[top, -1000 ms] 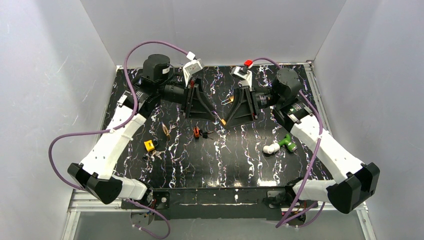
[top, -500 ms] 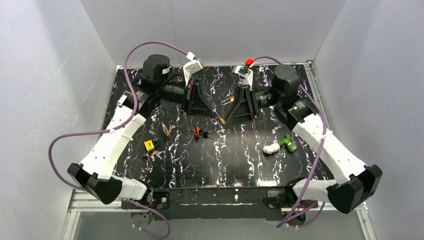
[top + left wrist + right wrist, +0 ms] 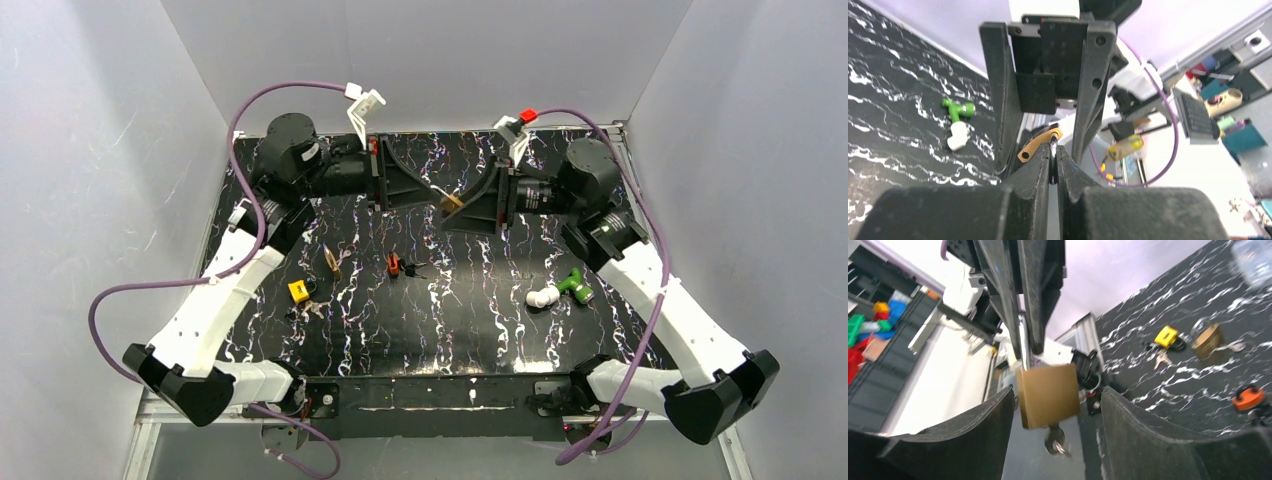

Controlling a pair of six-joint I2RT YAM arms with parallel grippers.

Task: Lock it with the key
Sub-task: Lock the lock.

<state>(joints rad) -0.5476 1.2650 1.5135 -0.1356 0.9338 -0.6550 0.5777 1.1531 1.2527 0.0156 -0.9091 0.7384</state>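
Observation:
A brass padlock [image 3: 453, 202] hangs in the air above the far middle of the table. My left gripper [image 3: 432, 190] is shut on its thin metal shackle; in the left wrist view the fingers [image 3: 1040, 172] pinch the shackle and the brass body [image 3: 1035, 146] shows just beyond. My right gripper [image 3: 447, 208] faces it, open. In the right wrist view the padlock [image 3: 1048, 395] hangs between the spread fingers of the right gripper [image 3: 1055, 396], touching neither. A key [image 3: 1054, 440] sticks out of the padlock's underside.
On the black marbled table [image 3: 480, 320] lie a yellow padlock [image 3: 298, 291], a second brass padlock [image 3: 332, 260], an orange-red lock [image 3: 393, 264] with dark keys beside it, loose keys [image 3: 315, 308], and a green and white toy [image 3: 560, 289] at the right.
Both grippers swung up from a slight downward tilt to level, facing each other. The padlock rose with them and moved toward the back wall.

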